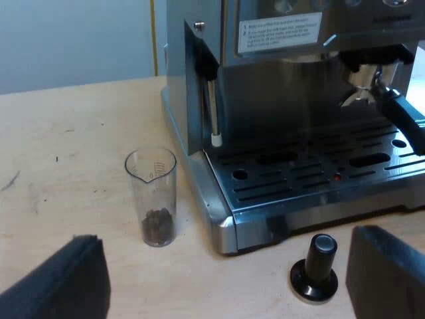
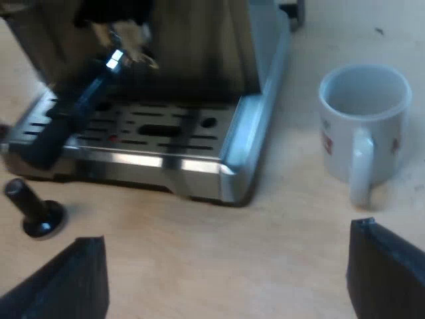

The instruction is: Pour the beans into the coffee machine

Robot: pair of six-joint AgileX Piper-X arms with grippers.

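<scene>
The left gripper (image 1: 224, 266) stands wide open and holds nothing. Just the tips of its fingers (image 1: 63, 282) show; the rest is cut off. Between them, a little farther off, the tamper (image 1: 315, 267) stands with its black knob up on the table (image 1: 66, 146), just short of the tray (image 1: 312, 179) of the machine (image 1: 299, 133).

The glass (image 1: 151, 197) stands upright on the table, near the tray's corner but apart from it and well clear of both fingers. It is clear, with faint printed marks and a small spout at the rim. A low heap of dark beans (image 1: 158, 226) covers its bottom, and the rest of it is empty.

The machine is cut off above its label (image 1: 279, 32), whose small print cannot be read. The wand (image 1: 213, 109) hangs down at the tray's side. The holder (image 1: 362, 76) sits locked under the machine's front. Its handle (image 1: 402, 116) runs out of frame, so its end is hidden.

The right gripper (image 2: 226, 266) is likewise wide open and empty, over bare table. The right wrist view takes in a white mug (image 2: 362, 126) with red marks, upright, its grip turned toward the gripper, near the machine's side but apart from it. What lies in its bottom cannot be seen. From this side the holder's handle looks dark along its length, and the colour of its end cannot be made out.
</scene>
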